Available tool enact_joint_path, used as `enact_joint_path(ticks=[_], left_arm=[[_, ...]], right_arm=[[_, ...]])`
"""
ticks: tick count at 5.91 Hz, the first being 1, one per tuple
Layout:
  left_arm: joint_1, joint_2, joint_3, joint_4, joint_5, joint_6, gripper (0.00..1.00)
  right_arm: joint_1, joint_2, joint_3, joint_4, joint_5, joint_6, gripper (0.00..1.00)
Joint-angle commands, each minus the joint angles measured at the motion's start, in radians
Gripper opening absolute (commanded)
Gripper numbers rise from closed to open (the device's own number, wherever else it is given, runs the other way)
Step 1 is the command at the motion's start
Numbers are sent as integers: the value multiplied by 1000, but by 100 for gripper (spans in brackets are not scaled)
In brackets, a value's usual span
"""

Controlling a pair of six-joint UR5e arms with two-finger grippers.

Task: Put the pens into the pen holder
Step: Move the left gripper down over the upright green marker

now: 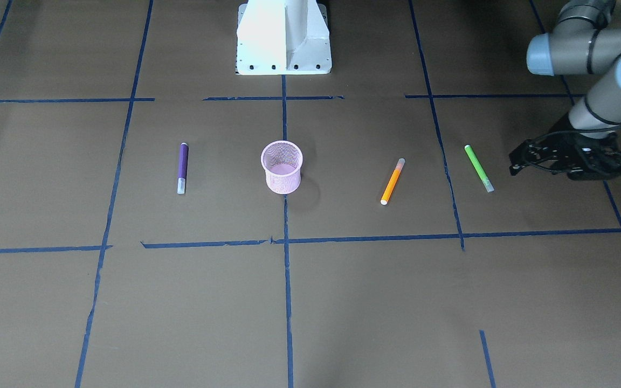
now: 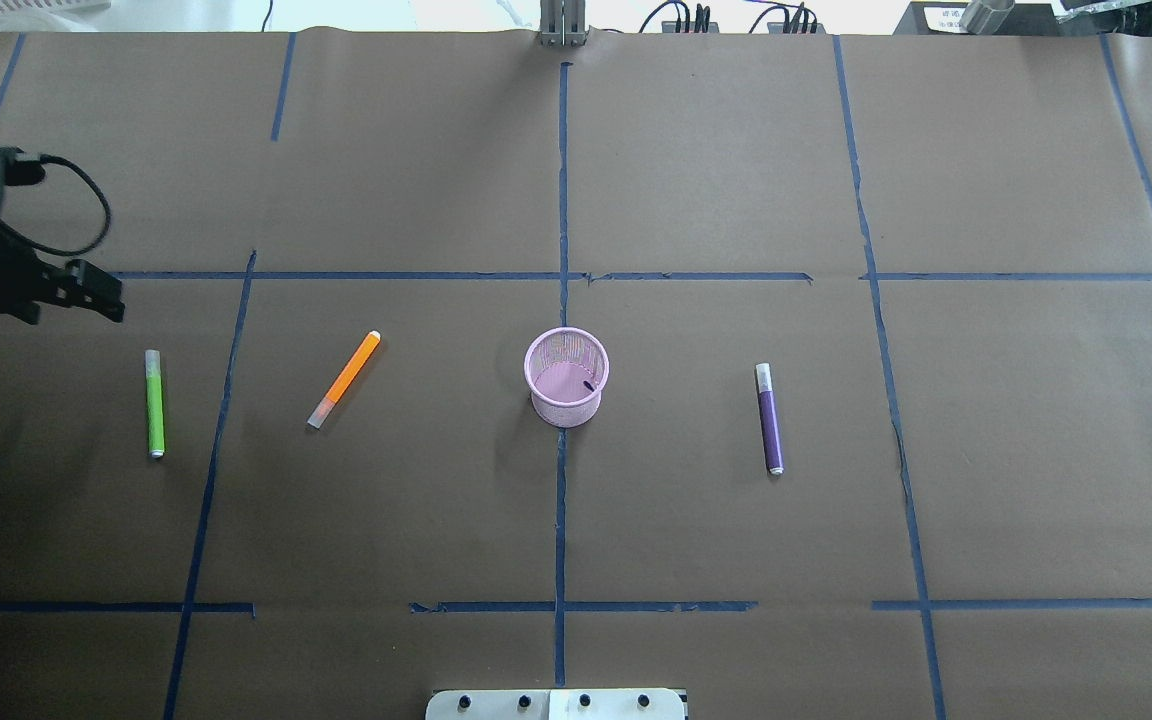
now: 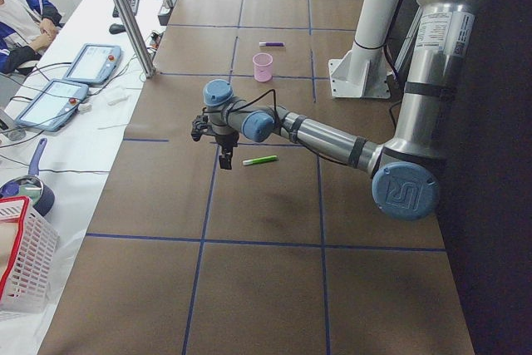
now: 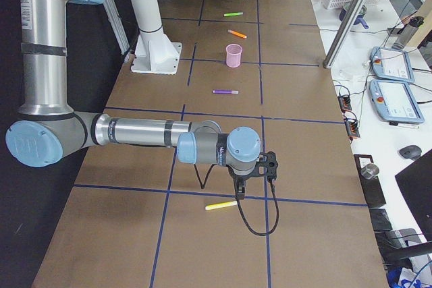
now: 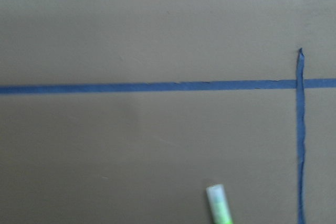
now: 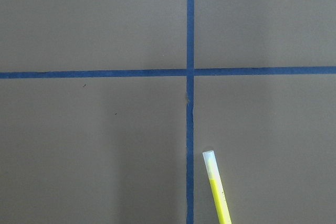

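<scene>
The pink mesh pen holder (image 2: 566, 408) stands upright at the table's middle with no pen in it. The purple pen (image 2: 769, 418) lies to its right, the orange pen (image 2: 344, 379) to its left, and the green pen (image 2: 154, 402) further left. All three lie flat on the table. My left gripper (image 2: 101, 295) hovers just beyond the green pen's capped end and holds nothing; it is open. The left wrist view shows only that cap (image 5: 219, 205). My right gripper (image 4: 237, 193) shows only in the exterior right view, so I cannot tell its state.
A yellow pen (image 4: 221, 205) lies on the table by my right gripper, far from the holder; the right wrist view shows its capped end (image 6: 217, 190). Blue tape lines grid the brown table. The white robot base (image 1: 283, 37) stands at the table's edge. A white basket (image 3: 25, 255) sits off the table.
</scene>
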Motion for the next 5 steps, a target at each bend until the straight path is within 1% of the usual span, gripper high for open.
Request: enact_joint_path(ticks=[1,2,3,5], left_arm=[[89,3,-1,-23,71,-143,100],[130,2,19,-61,74,-188,100],[144,2,35,-74,74,-191,100],[144,-6,74,-85,74,-186,100]], right_arm=[[0,-1,0,-2,-1,0,100],[-2,-3,0,-2,-1,0,100],[-2,-3,-4,-2,-1,0,100],[-2,-4,-4,0,-1,0,100]])
